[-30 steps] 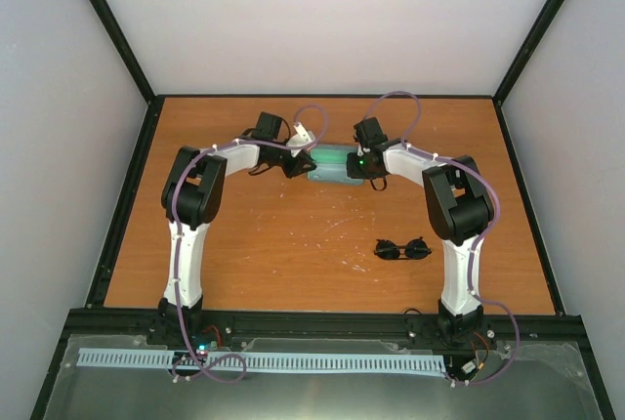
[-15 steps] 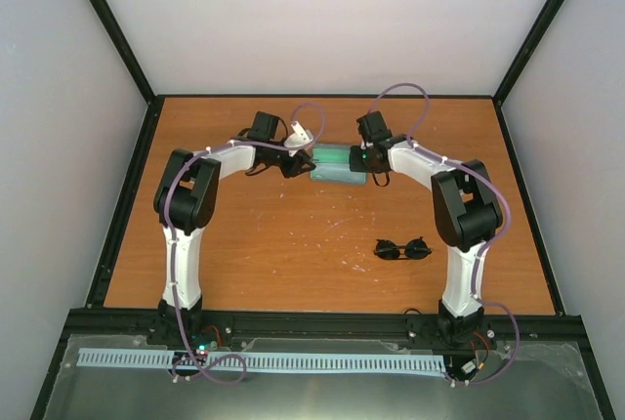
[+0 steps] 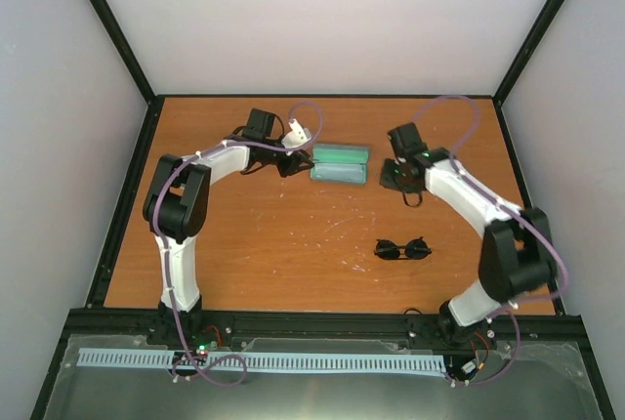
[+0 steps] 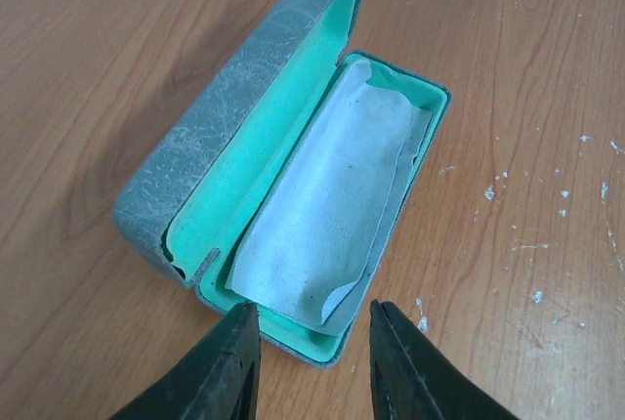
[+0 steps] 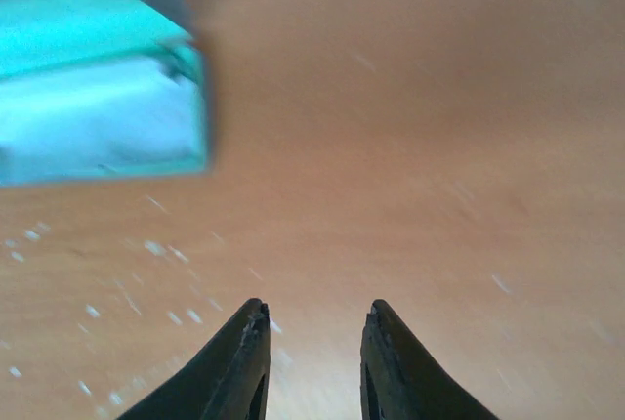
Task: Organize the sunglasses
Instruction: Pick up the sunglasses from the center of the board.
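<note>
Found the small black sunglasses with two round dark lenses (image 3: 402,248) lying on the orange-brown wooden bench (image 3: 293,234), right of centre and toward the near edge, well apart from both arms. Found the grey-blue oblong case with green lining (image 3: 339,163) farther back, near the middle of the bench, lying open with its lid raised along the far side. Saw a pale blue oblong cloth (image 4: 332,215) spread inside the lower half of the case, one near corner curled up. Noted the left arm's black fingers (image 4: 237,366) standing apart, just beside the case's left end, with the short end wall of the case showing in the gap between them. Noted the right arm's black fingers (image 5: 244,366) also apart, low over the bench to the right of the case, with only bench surface in the gap. Found the right wrist view blurred, showing just a corner of the case at upper left.
</note>
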Controlling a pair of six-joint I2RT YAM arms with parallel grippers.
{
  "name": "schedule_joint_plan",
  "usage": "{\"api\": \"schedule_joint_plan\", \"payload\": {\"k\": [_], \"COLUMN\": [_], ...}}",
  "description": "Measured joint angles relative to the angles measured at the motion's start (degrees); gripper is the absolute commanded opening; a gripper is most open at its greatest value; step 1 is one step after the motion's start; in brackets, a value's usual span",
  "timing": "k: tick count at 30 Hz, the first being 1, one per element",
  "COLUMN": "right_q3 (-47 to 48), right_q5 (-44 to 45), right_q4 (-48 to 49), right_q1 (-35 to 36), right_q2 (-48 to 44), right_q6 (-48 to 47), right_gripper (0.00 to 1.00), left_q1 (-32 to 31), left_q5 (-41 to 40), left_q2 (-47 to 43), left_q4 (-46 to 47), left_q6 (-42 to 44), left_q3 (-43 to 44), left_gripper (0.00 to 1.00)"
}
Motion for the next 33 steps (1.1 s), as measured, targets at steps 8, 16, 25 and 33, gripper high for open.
{"api": "schedule_joint_plan", "payload": {"k": [8,16,25,33], "right_q3": [-12.79,-18.03,-21.9,-21.07], "right_q5": [-10.01,-21.4,-25.73,-25.42], "right_q4": [-20.26,-27.78,-22.86,-18.51], "right_q1": [-6.47,-6.56,-9.79,-11.87], "right_q2": [-17.55,-18.58,-13.51,-10.14], "right_q6": [13.14,24.02,29.57,31.91], "right_gripper": [0.38,0.46,0.37,0.38], "left_q1": [-0.22,-0.22,0.63,1.53], "left_q5": [-0.39,-0.42,-0.63,-0.85], "left_q2": [-1.66,-2.25,-4.5,-6.14], "left_q4": [-1.73,-1.84,-0.24,1.55], "left_q6": [4.83,8.11,8.7,8.31], "left_q3": [0.0,-0.74,-4.9,-7.76], "left_gripper": [0.33,0.33,0.33,0.33]}}
